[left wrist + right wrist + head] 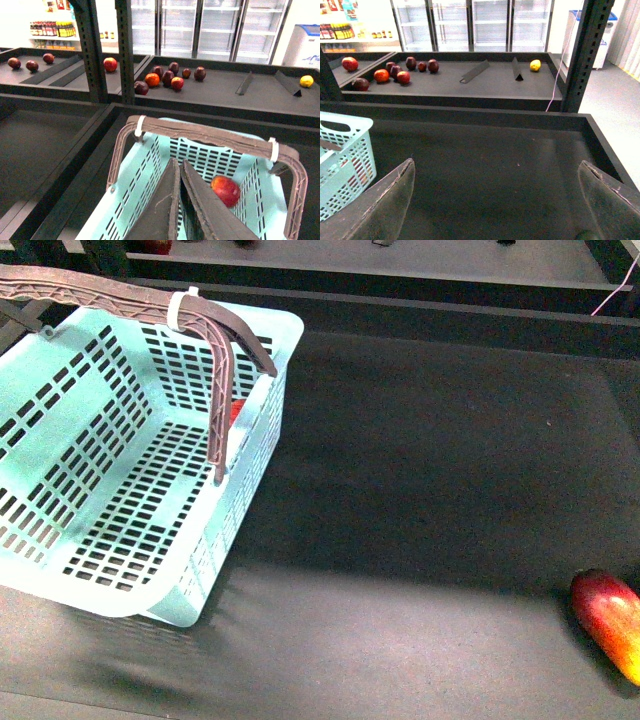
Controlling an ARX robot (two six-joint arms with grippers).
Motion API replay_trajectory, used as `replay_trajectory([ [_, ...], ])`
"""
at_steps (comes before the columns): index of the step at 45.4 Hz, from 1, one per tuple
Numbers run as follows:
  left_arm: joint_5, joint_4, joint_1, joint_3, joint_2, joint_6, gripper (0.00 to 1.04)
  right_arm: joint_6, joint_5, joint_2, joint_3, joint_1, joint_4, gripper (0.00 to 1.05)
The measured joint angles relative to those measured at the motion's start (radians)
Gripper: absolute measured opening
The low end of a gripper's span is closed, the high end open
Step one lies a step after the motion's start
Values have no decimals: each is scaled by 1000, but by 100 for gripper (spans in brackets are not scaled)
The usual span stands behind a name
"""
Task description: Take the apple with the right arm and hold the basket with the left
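Black right claw (495, 200) gapes wide, holding nothing.

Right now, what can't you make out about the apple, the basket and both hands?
- Apple: front view shows only a red sliver through the basket wall.
- Left hand: fingers closed together; whether they clamp the handle is unclear.
- Right hand: open, finger bases cut off.
- Oval fruit: cropped.
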Motion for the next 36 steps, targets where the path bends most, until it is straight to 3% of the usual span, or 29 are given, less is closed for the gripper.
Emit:
replay_trajectory([
  [36,0,-401,1,-19,-429,0,3,0,0,0,0,0,0,96],
])
